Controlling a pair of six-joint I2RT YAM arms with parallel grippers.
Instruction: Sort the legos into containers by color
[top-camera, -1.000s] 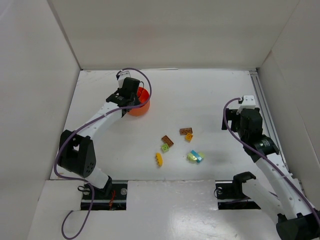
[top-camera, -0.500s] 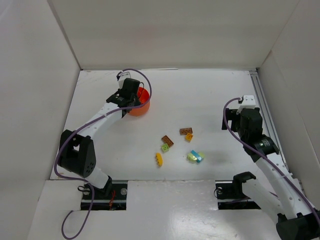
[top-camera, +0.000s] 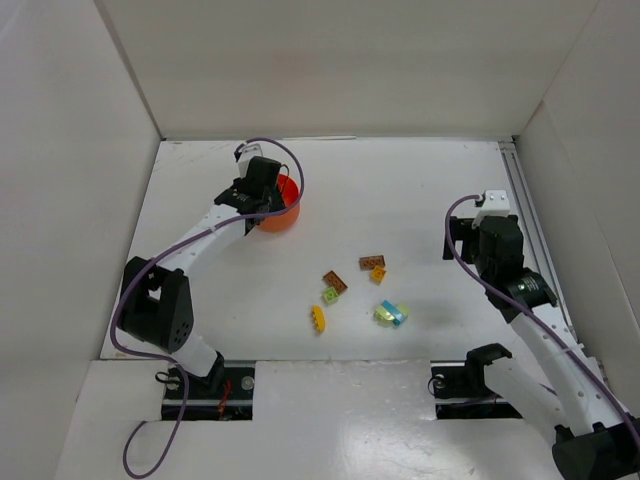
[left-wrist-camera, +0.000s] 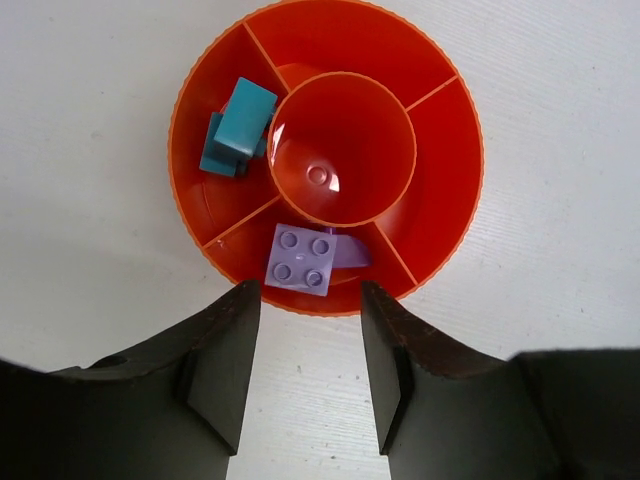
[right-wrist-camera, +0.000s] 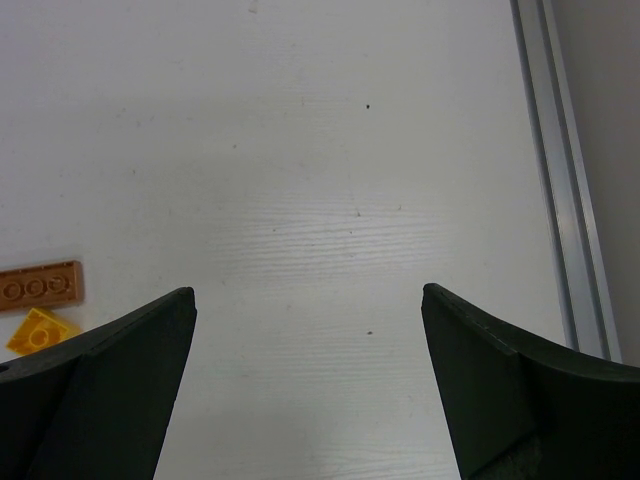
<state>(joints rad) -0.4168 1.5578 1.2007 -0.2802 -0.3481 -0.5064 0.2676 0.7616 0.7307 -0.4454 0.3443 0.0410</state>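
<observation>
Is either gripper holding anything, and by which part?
Nothing is held. The left gripper is open near the purple brick in the dish; the right gripper is open.

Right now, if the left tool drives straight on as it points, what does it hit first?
Probably the purple lego in the orange dish, or its near rim; depth is unclear.

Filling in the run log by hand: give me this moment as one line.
left gripper: open, at dish | purple lego and cyan lego in adjacent compartments | right gripper: open, empty | other legos loose on table
</observation>
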